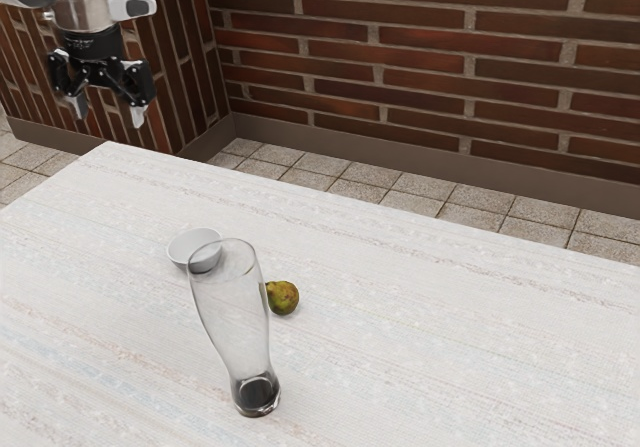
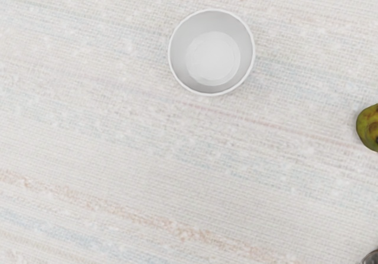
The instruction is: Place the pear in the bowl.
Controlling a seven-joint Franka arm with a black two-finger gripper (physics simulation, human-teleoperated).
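High above the table's far left corner in the exterior view, my gripper (image 1: pixel 108 115) stands open, its two fingertips wide apart with nothing between them. The small white bowl (image 1: pixel 183 251) rests upright on the table, partly behind the glass. A green-brown pear (image 1: pixel 284 298) lies on the table beyond the glass, apart from the bowl, its edge against the glass outline. In the wrist view the bowl (image 2: pixel 212 58) has nothing inside, and part of the pear (image 2: pixel 370 127) is visible at the picture's border.
A tall clear glass (image 1: pixel 232 317) with a dark base stands upright near the bowl and pear, toward the exterior camera. Its dark base (image 2: pixel 371 258) appears at the wrist view's corner. The pale woven table (image 1: pixel 450 337) extends around them, with a brick wall behind.
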